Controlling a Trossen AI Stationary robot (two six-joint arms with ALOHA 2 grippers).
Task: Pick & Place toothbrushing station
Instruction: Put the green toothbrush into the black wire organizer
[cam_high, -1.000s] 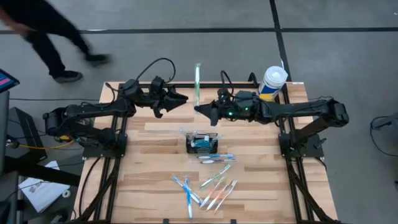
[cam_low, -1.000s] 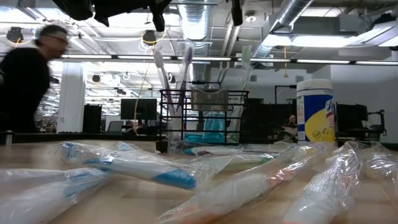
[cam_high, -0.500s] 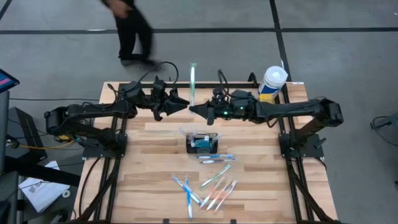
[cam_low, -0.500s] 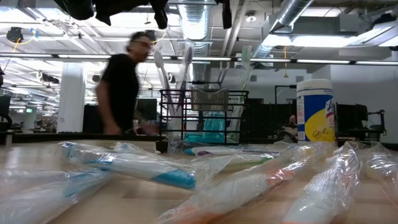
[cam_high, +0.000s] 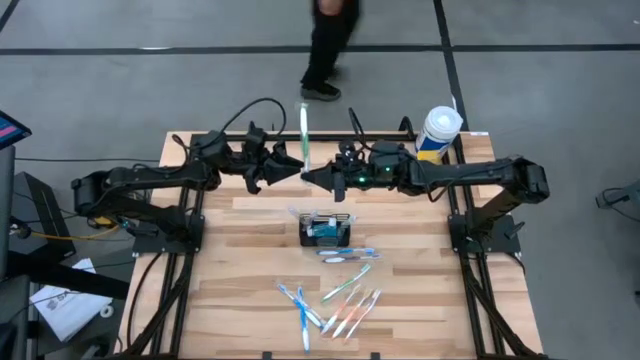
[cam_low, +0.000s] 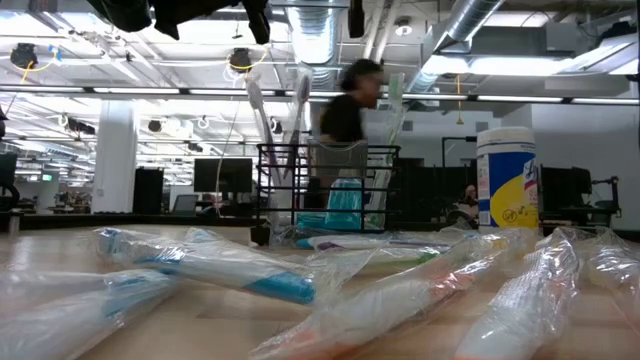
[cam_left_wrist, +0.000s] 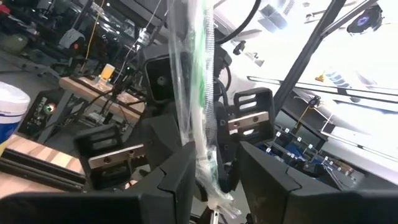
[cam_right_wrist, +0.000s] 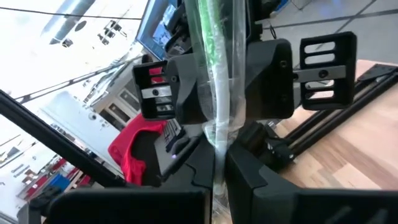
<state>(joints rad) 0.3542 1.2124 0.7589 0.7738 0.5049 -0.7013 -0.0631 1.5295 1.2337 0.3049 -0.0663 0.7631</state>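
Black wire-mesh toothbrushing station (cam_high: 326, 229): table centre, upright brushes inside. Green toothbrush in crinkly clear wrap (cam_high: 303, 135): pinched by right gripper (cam_high: 308, 177), fingers clamped; left gripper (cam_high: 297, 171) half-spread around same wrap. White tub (cam_high: 437, 133): far right corner. Wrapped brushes (cam_high: 335, 300) scattered in front, roughly nine. One person (cam_high: 328, 45) seen beyond table.

Green toothbrush (cam_high: 303, 135), black caddy (cam_high: 326, 230), white tub (cam_high: 438, 132)

Both arms reaching inward above the table's far half, left gripper (cam_high: 291, 168) fingers parted, right gripper (cam_high: 311, 177) pinched closed, tips meeting
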